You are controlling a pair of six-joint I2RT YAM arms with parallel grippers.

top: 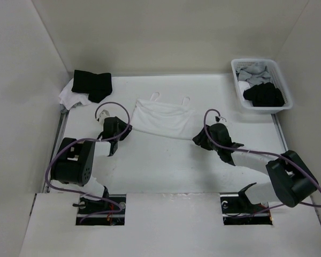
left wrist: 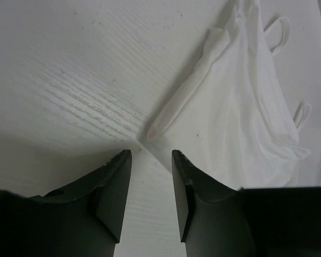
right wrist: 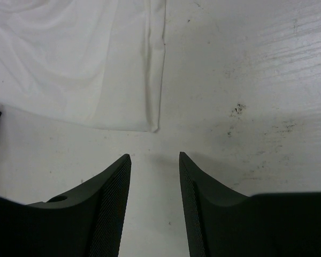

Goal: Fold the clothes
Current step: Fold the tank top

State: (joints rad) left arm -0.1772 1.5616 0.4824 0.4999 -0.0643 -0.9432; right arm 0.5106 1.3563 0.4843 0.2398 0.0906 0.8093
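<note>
The clothes [top: 163, 119] are one thin white garment lying flat in the middle of the table, folded into a band, with two string loops at its far edge. My left gripper [top: 124, 130] stands open just off its left corner, nothing between the fingers; in the left wrist view the clothes [left wrist: 241, 118] lie just ahead of the left gripper [left wrist: 151, 155]. My right gripper [top: 199, 137] is open just off the right corner; in the right wrist view the clothes [right wrist: 80, 64] end a little ahead of the right gripper [right wrist: 155, 156].
A black cloth bundle [top: 92, 84] lies on a white piece at the back left. A white basket [top: 238, 88] with dark and grey garments stands at the back right. White walls close in the table on three sides.
</note>
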